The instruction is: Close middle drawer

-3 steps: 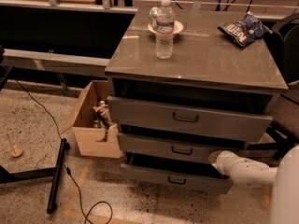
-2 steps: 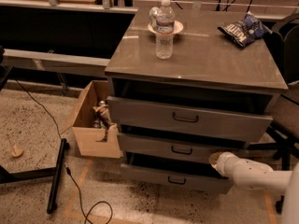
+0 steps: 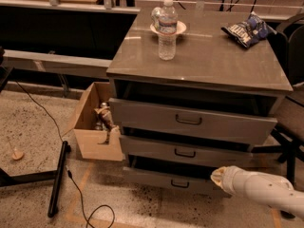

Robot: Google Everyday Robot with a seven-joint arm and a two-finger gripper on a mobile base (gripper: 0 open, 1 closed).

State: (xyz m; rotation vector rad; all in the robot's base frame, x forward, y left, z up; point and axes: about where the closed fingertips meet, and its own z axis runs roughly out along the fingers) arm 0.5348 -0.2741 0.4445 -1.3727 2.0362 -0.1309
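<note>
**Operator:** Where does the gripper stand?

**Inspector:** Your gripper (image 3: 219, 177) shows only as the pale tip of the white arm (image 3: 266, 190), which the frame's right edge cuts off. It is closed.

**Operator:** And the middle drawer?

**Inspector:** Your middle drawer (image 3: 185, 152) stands partly pulled out, just above-left of that tip. Its interior is in shadow.

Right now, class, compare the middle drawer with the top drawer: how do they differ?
The top drawer has a taller front panel; the middle drawer has a low one. The top drawer appears pulled out further, overhanging the middle drawer. Both are grey, open, with a small dark centre handle. The gripper sits low on the right, below the middle drawer's front.
</note>
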